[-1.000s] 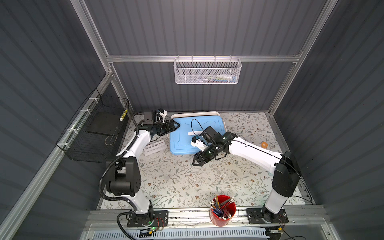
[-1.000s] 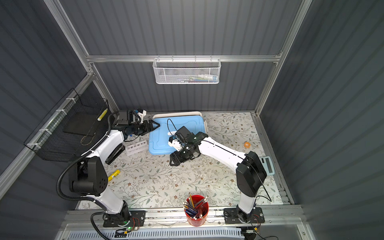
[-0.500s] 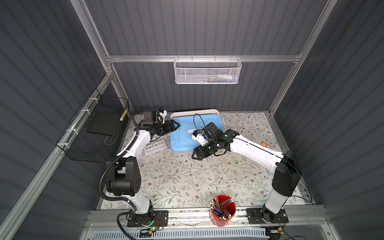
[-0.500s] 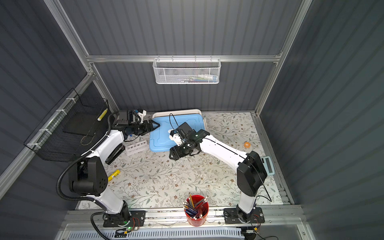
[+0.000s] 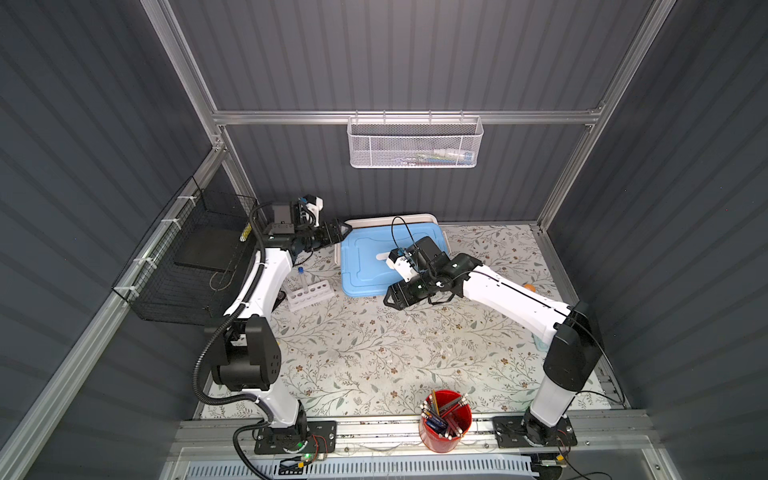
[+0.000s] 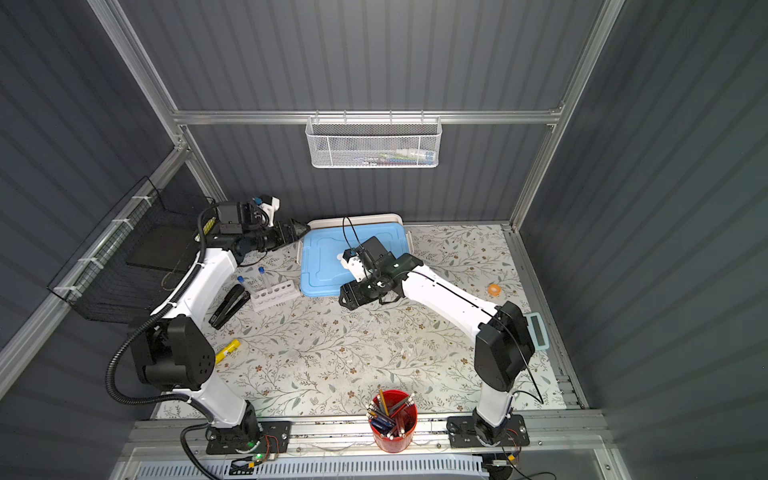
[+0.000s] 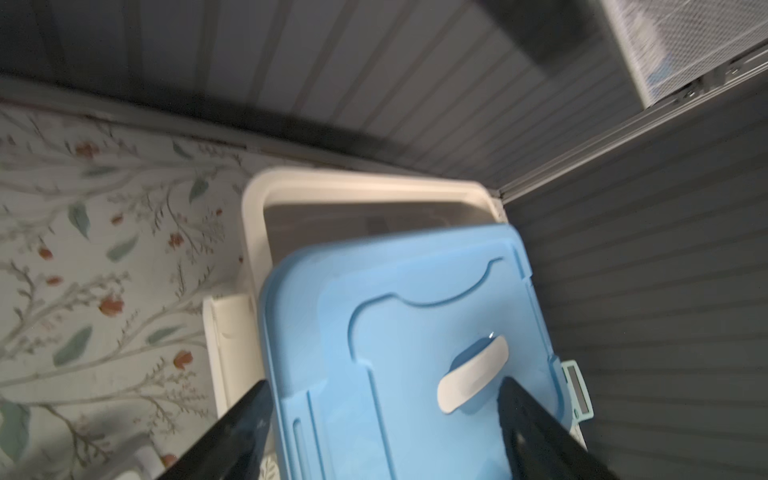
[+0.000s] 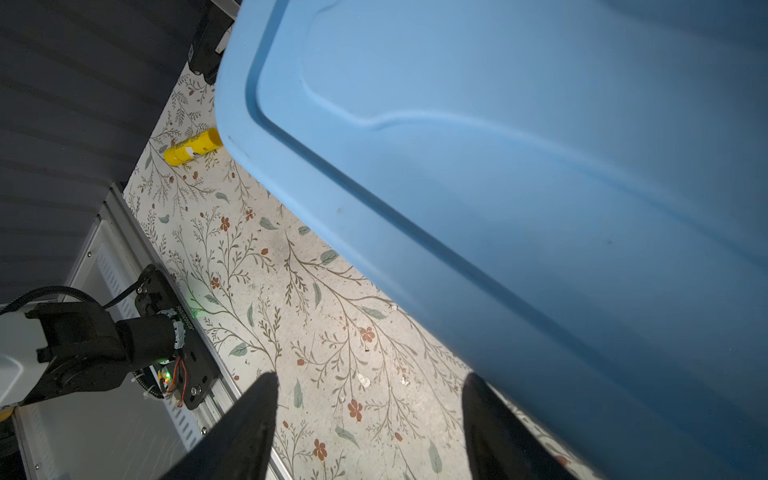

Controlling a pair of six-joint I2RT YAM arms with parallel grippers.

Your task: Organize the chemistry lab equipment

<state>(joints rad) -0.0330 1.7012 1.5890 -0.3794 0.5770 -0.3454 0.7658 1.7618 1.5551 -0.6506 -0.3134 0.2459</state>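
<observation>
With the back wall as 12 o'clock in both top views, the left gripper (image 5: 342, 231) hovers at the 11 o'clock corner of the blue lid (image 5: 368, 266). Its jaws are spread wide and grip nothing. In its wrist view the dark fingers (image 7: 243, 424) stand either side of that end of the lid; whether they touch it I cannot tell. It has risen from its post of a second ago. The right gripper (image 5: 390, 296) is likewise released, with only the flowered mat (image 8: 324, 316) between its fingers (image 8: 253, 419), and lies just at the lid's 6 o'clock edge. A second ago it sat further toward 6 o'clock, out on the mat, and it has since drawn in toward 12. The lid's near edge seems to have gone back a little with it. The lid lies askew on the white bin (image 5: 390, 217), whose rim shows as a strip at 12 o'clock, and its white handle (image 7: 473, 374) faces up. At the lid's 9 o'clock stands the white rack (image 6: 277, 294) with one blue-capped test tube (image 6: 263, 278) upright in it, unmoved. A second blue cap (image 6: 240, 279) shows just beside the rack; whether that tube is in the rack I cannot tell. Further out at 8 o'clock lie a black stapler (image 6: 230, 305) and a yellow tube (image 6: 227, 351). An orange ball (image 6: 493, 289) and the pale blue calculator (image 6: 537, 330) sit at 3 o'clock. The red cup of pencils (image 5: 446, 419) stands at 6.
</observation>
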